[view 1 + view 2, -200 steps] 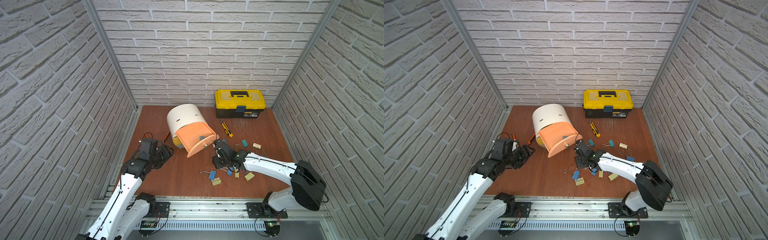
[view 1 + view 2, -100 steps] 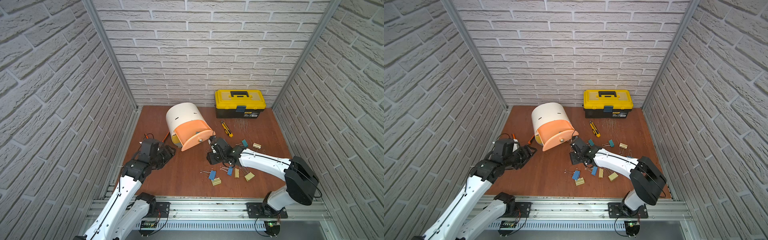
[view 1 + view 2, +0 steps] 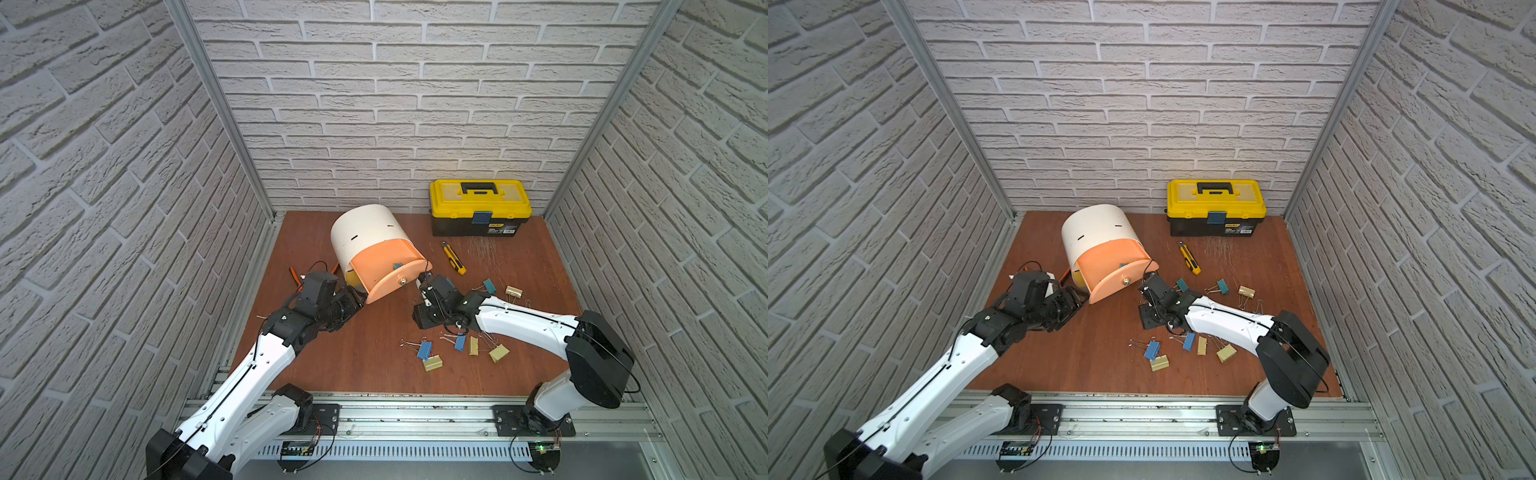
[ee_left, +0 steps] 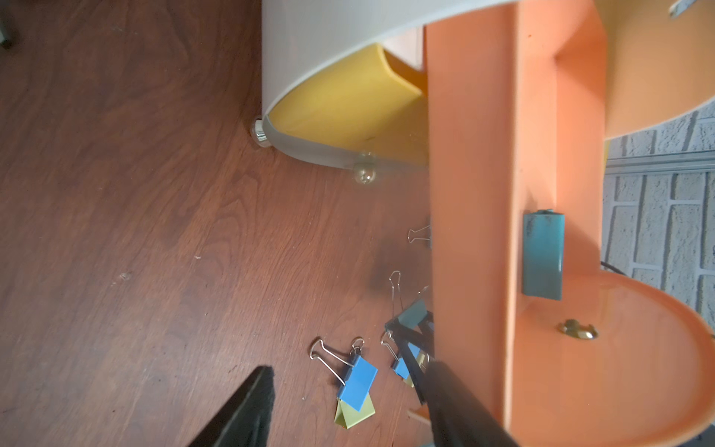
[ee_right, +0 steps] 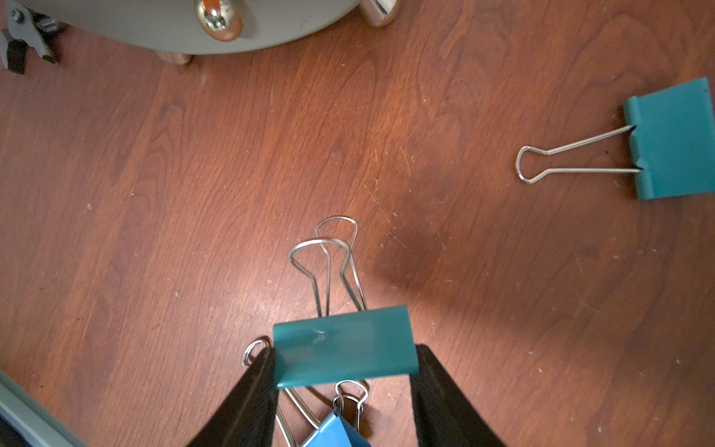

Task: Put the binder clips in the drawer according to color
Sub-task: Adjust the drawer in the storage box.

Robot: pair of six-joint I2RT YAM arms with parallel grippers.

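Note:
The white drawer cabinet [image 3: 365, 232] leans back at mid-table with its peach drawer [image 3: 384, 272] pulled out; one teal clip [image 4: 543, 255] lies inside it. My right gripper [image 5: 344, 371] is shut on a teal binder clip [image 5: 344, 346], just in front of the peach drawer's right corner [image 3: 424, 286]. My left gripper [image 4: 348, 402] is open and empty at the drawer's left side [image 3: 357, 297], one finger [image 4: 452, 406] close beside the peach side wall. Several blue, yellow and teal binder clips [image 3: 424, 349] lie loose on the table in front and to the right.
A yellow-black toolbox [image 3: 480, 205] stands at the back wall and a utility knife [image 3: 453, 257] lies in front of it. An orange-handled tool [image 3: 295, 276] lies left of the cabinet. A loose teal clip [image 5: 673, 139] and a blue clip [image 5: 336, 429] lie near my right gripper.
The peach drawer now sticks out less than a second ago. My left gripper has moved right, up to the drawer's side. My right gripper has drifted left and back with the teal clip.

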